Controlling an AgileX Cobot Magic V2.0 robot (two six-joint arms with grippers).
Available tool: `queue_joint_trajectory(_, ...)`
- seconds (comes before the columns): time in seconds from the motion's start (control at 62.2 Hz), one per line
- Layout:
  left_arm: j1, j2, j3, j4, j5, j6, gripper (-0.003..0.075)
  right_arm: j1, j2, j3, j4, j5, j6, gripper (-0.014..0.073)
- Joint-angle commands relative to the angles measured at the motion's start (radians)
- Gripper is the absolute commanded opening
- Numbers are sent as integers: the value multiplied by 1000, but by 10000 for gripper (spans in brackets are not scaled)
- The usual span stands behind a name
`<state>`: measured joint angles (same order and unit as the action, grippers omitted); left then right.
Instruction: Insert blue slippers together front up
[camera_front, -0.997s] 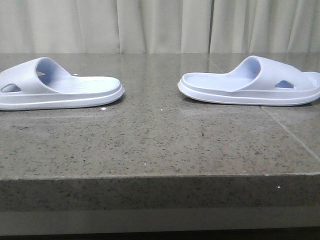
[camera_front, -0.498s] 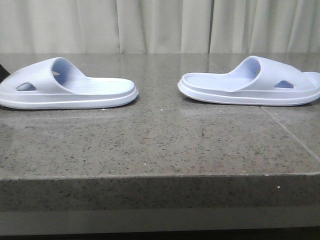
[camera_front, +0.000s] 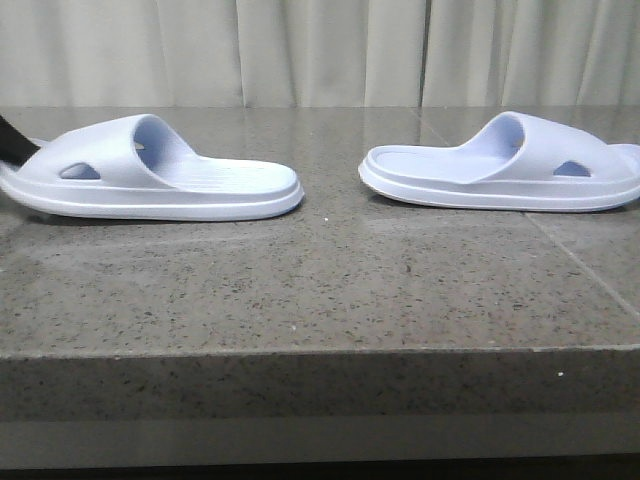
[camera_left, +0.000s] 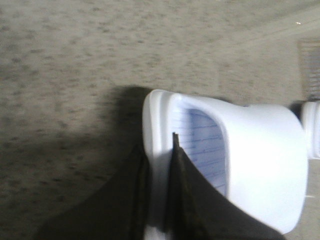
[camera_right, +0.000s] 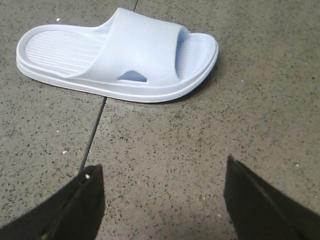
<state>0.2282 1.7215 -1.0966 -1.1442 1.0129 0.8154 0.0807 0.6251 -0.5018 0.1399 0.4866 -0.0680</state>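
Observation:
Two pale blue slippers lie on the grey speckled table (camera_front: 320, 290). The left slipper (camera_front: 150, 175) lies on its sole at the left, open end pointing to the middle. My left gripper (camera_left: 159, 150) is shut on its rim at the strap end (camera_left: 260, 160); a dark bit of that gripper shows at the far left edge of the front view (camera_front: 12, 142). The right slipper (camera_front: 505, 165) lies flat at the right, also seen in the right wrist view (camera_right: 120, 55). My right gripper (camera_right: 160, 172) is open and empty, above bare table short of that slipper.
A pale curtain (camera_front: 320, 50) hangs behind the table. A seam in the tabletop (camera_front: 580, 270) runs under the right slipper toward the front edge (camera_front: 320, 350). A gap of bare table lies between the two slippers.
The left slipper has slid to the right, toward the middle, with my left gripper on it. The dark gripper has come into the front view's left edge. The right slipper has not moved.

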Motion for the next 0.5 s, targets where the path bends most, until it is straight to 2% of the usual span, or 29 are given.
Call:
queue_joint_trajectory(0.0, -4, -102, -16, -77, 50, 21, -20, -3, 6, -30, 5, -61, -2, 528)
queue_joint_trajectory(0.145, -4, -223, 55, -140, 56, 75, -20, -3, 6, -30, 5, -58, -2, 528)
queue_joint_trajectory(0.482, -4, -420, 354, -368, 56, 219, -20, -3, 6, -30, 8, -49, 13, 528)
